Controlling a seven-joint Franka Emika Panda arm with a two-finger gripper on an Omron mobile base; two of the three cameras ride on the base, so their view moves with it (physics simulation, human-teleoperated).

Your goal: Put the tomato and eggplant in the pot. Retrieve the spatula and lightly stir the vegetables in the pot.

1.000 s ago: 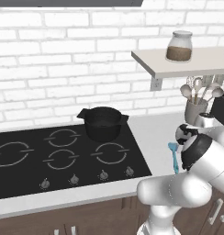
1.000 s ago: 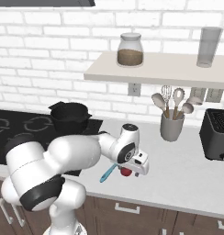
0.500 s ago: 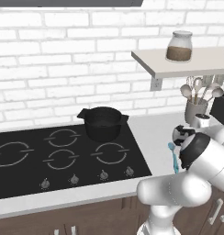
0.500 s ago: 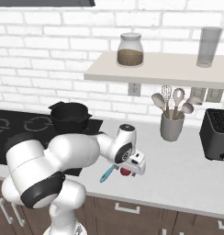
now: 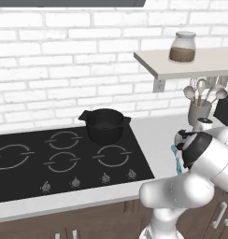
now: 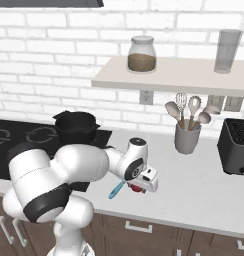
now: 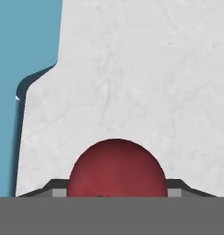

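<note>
text: none legible | labels: none | brands: none | numbers: none | signs: none

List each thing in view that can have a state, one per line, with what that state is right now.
tomato: on the counter, between the fingers of the gripper; whether it is gripped cannot be told.
spatula: lying flat on the counter beside the tomato, not held.
pot: upright on the stove's back right burner, uncovered; contents not visible.
jar: upright on the shelf, lidded, with brown contents.
utensil cup: upright on the counter, holding spoons and a whisk.
</note>
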